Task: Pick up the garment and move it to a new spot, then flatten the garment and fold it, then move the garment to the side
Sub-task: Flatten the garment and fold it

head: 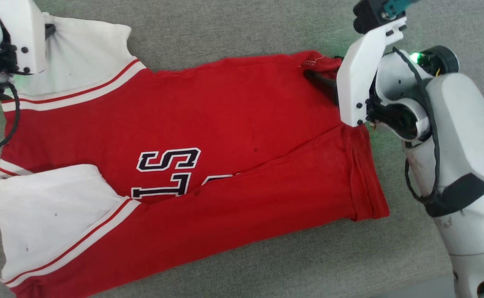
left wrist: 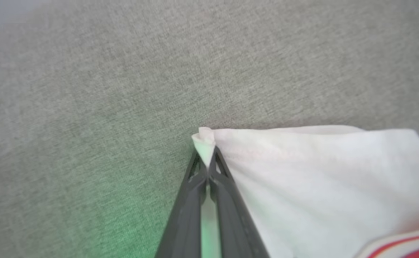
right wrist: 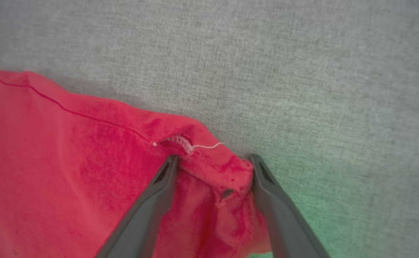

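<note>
The left gripper (left wrist: 207,163) clamps the white corner of the garment (head: 242,120), but the right gripper (right wrist: 213,158), spread around the hem, may let it slip.

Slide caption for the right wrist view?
Right gripper, jaws open, straddling a bunched corner of the red garment on grey fabric.

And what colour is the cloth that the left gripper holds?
White sleeve end, best in left wrist view.
</note>
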